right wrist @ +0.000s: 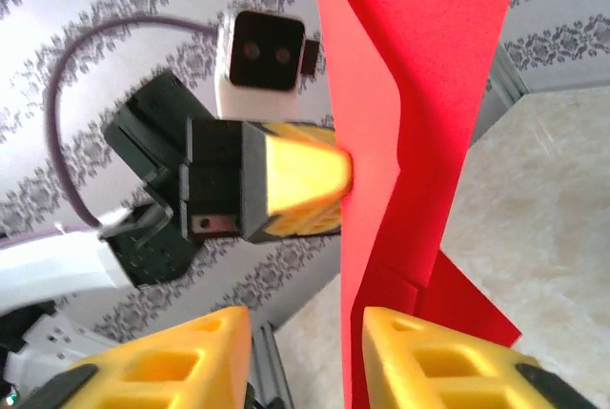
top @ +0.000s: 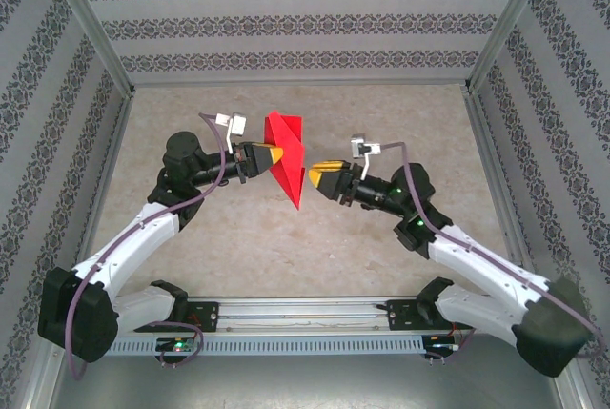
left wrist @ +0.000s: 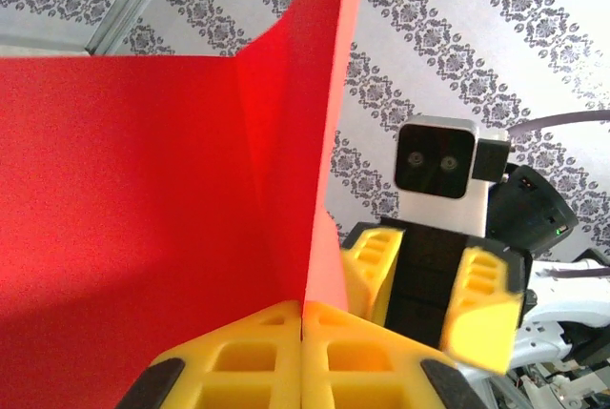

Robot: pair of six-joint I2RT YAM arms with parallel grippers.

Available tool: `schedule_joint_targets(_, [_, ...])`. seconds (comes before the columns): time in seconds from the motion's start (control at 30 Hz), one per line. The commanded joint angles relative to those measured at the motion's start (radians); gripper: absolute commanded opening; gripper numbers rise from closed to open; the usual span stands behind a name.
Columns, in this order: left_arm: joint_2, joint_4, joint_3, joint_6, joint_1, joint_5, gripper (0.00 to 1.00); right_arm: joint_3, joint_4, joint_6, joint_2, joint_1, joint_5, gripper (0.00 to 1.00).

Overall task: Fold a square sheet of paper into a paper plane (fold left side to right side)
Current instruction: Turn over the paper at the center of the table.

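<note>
The left gripper (top: 274,155) pinches the red paper plane (top: 289,166) aloft (jaws tight together on it). The right gripper (top: 315,177) stands parted, just beside its lower point.

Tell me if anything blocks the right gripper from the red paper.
Nothing visible does. The open right gripper sits right at the paper, which the left gripper holds shut, with only air between them.
</note>
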Motion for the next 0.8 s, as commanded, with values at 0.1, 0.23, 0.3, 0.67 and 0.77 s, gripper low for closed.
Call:
schedule_joint_targets(0.1, [-0.015,0.123,-0.021,-0.032,-0.022,-0.019,0.03,-0.083,-0.080,0.033,-0.092,-0.027,0.086,0.60])
schedule_joint_targets(0.23, [-0.009,0.133,-0.021,-0.037,-0.030,-0.019,0.03,-0.087,-0.052,0.057,-0.056,-0.012,0.051,0.77])
schedule_joint_targets(0.3, [-0.005,0.138,-0.019,-0.040,-0.037,-0.019,0.03,-0.073,-0.040,0.052,-0.031,0.005,0.036,0.83])
schedule_joint_targets(0.67, [0.021,0.161,-0.014,-0.060,-0.070,-0.025,0.02,0.022,0.050,0.033,0.119,0.068,-0.002,0.71])
schedule_joint_targets(0.77, [0.028,0.170,-0.020,-0.069,-0.074,-0.029,0.02,0.035,0.054,0.026,0.121,0.068,0.000,0.63])
